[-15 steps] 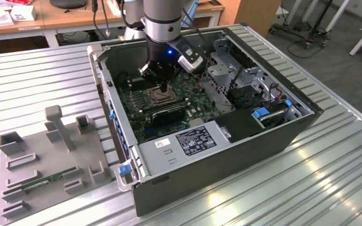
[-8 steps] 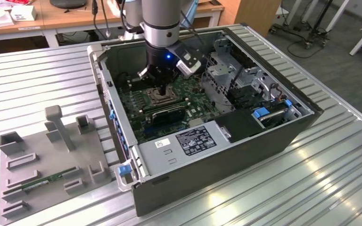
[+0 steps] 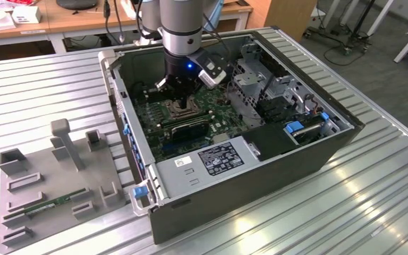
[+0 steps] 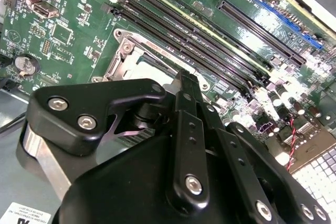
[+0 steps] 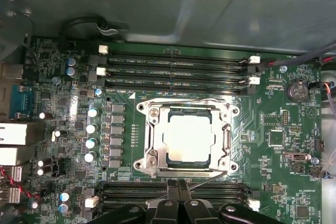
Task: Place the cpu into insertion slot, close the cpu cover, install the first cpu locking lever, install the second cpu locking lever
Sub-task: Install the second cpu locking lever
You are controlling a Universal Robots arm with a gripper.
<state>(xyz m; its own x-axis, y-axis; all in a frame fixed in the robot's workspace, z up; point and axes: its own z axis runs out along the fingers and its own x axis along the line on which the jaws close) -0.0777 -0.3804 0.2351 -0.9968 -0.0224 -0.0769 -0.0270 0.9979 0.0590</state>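
Exterior view, left to right: grey fixture tray (image 3: 55, 191) with upright posts and a green memory stick (image 3: 51, 203) lying in one groove, well apart from the gripper (image 3: 183, 103). Then the open computer case (image 3: 261, 175), motherboard (image 3: 211, 114) flat on its floor. The arm reaches straight down into the case so the tool meets the board square-on.

Gripper: fingers pressed together, nothing between them, in both wrist views. The tips hang just above the edge of the insertion slot (image 5: 186, 137).

The cpu (image 5: 189, 137) already sits in the slot, silver-tan top showing through the window of the cpu cover (image 5: 227, 139), which lies flat down over it. Judged: chip seated, cover closed.

A thin locking lever (image 5: 207, 179) runs along the socket edge nearest the fingertips (image 5: 177, 188). Whether it is latched, cannot tell.

Memory slots (image 5: 173, 69) lie beyond the socket from the gripper.
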